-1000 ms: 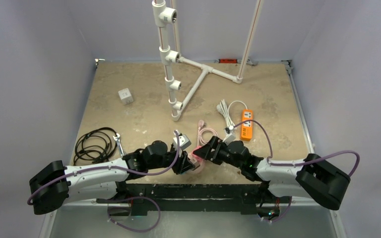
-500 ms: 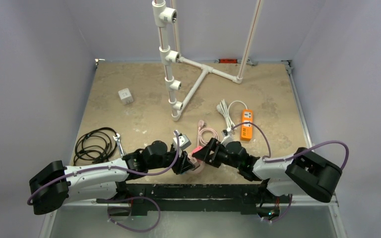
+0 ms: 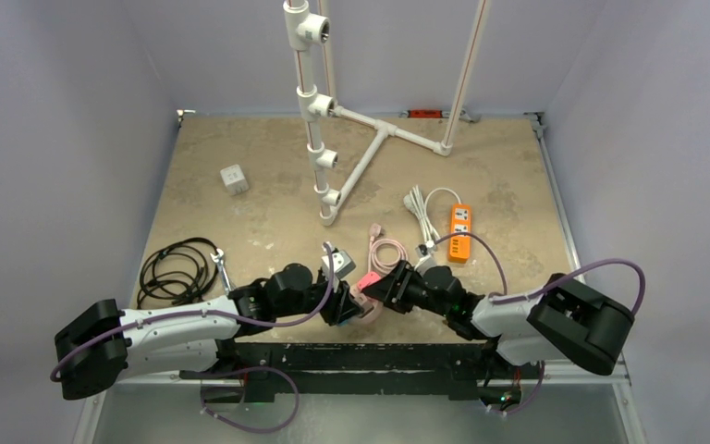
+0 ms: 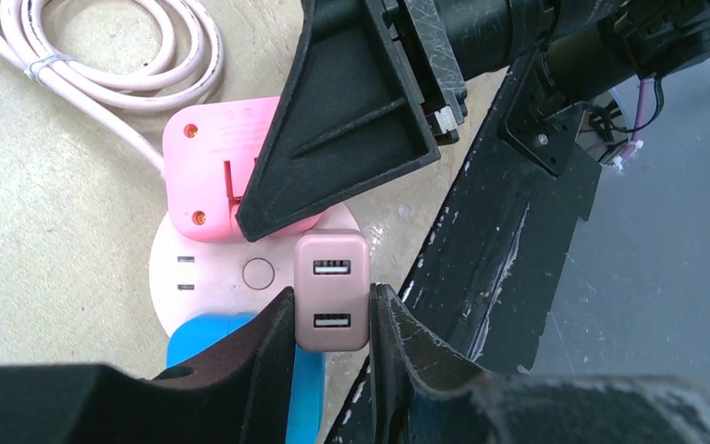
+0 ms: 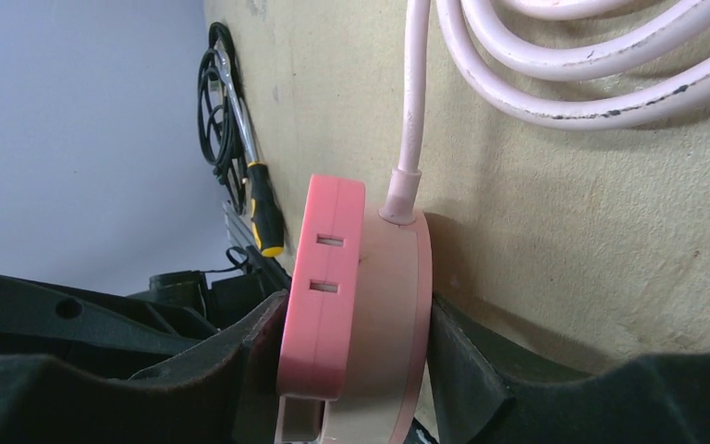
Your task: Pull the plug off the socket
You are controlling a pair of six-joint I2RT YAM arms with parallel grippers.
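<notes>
A round pale socket hub (image 4: 205, 275) with a coiled pink cable (image 4: 120, 74) lies at the table's near edge (image 3: 362, 302). A dusty-pink USB plug (image 4: 332, 290) sits in it, and my left gripper (image 4: 332, 319) is shut on that plug's two sides. A bright pink adapter (image 4: 211, 166) and a blue plug (image 4: 194, 338) are also on the hub. My right gripper (image 5: 351, 351) clamps the hub (image 5: 396, 305) and the pink adapter (image 5: 324, 277) together, one finger on each face. From above the two grippers, left (image 3: 342, 305) and right (image 3: 379, 289), meet at the hub.
An orange power strip (image 3: 460, 232) and a white cable bundle (image 3: 420, 205) lie right of the hub. A black cable coil (image 3: 177, 268) with a wrench (image 5: 263, 208) lies left. A white cube adapter (image 3: 233, 178) and PVC pipe frame (image 3: 351, 157) stand farther back. The black base bar (image 3: 361, 356) runs along the front.
My right gripper has stayed at the hub and its jaws have closed around the hub and pink adapter. The left gripper has kept its hold on the USB plug.
</notes>
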